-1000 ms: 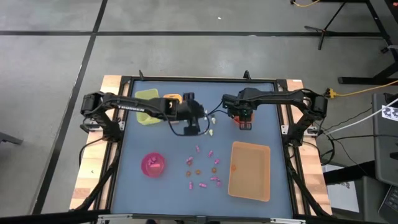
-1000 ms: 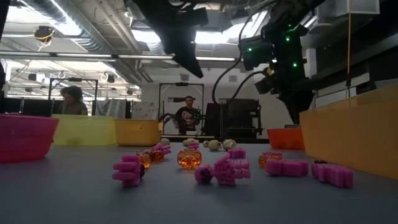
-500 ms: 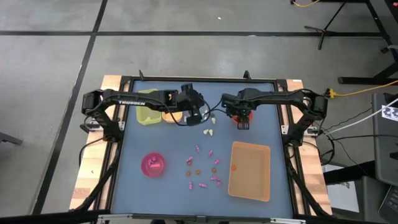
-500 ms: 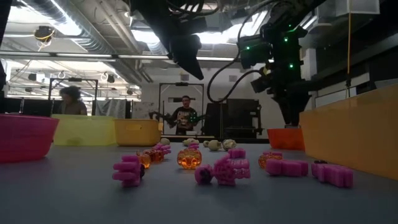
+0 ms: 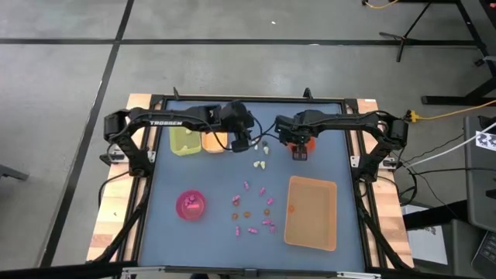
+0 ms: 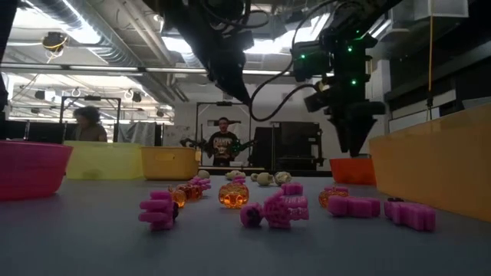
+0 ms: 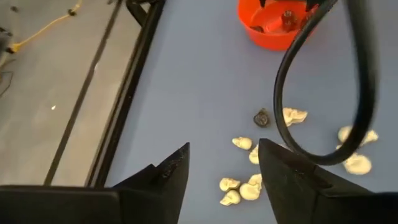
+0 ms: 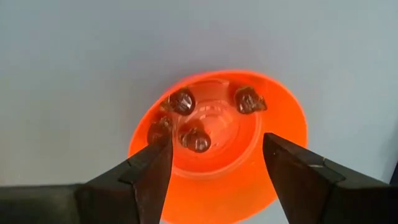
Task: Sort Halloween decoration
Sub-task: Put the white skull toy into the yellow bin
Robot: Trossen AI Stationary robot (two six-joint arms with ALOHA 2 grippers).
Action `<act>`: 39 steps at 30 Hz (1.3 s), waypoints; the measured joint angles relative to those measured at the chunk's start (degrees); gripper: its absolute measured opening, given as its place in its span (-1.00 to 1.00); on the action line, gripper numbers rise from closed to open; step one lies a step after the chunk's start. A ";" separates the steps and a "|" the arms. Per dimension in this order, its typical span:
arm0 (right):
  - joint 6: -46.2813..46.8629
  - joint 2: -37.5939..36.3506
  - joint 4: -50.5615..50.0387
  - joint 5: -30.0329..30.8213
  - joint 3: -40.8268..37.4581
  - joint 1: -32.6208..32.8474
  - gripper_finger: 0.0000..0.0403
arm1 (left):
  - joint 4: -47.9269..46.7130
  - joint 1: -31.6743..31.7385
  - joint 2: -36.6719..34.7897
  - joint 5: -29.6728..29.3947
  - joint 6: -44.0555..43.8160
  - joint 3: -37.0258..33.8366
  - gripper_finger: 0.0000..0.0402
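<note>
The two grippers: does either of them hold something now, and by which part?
Nothing is held. The right gripper is open above the red-orange bowl with dark grey trinkets; the left gripper is open over the cream-white skull trinkets.

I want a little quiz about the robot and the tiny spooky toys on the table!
1. True or false: the right gripper hangs open over the red bowl.
2. How many dark trinkets lie in that bowl?
3. Which colour are the skulls the left gripper looks at: A pink, B cream-white, C orange?

Key: 1 true; 2 four; 3 B.
</note>
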 joint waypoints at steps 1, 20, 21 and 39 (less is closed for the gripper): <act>0.00 0.00 0.36 0.00 0.00 0.00 0.24 | 0.12 0.43 0.37 0.64 1.16 0.00 -0.10; -0.17 -0.07 -3.45 11.40 0.02 -0.04 0.23 | 0.00 5.65 13.82 13.63 10.70 0.00 -0.11; -0.21 -0.11 -3.42 11.54 0.02 -0.04 0.23 | -0.04 5.65 14.27 13.67 10.69 0.00 -0.11; -0.43 -0.20 -2.94 11.54 0.04 -0.02 0.23 | -2.27 5.63 18.45 14.54 10.30 0.00 -0.11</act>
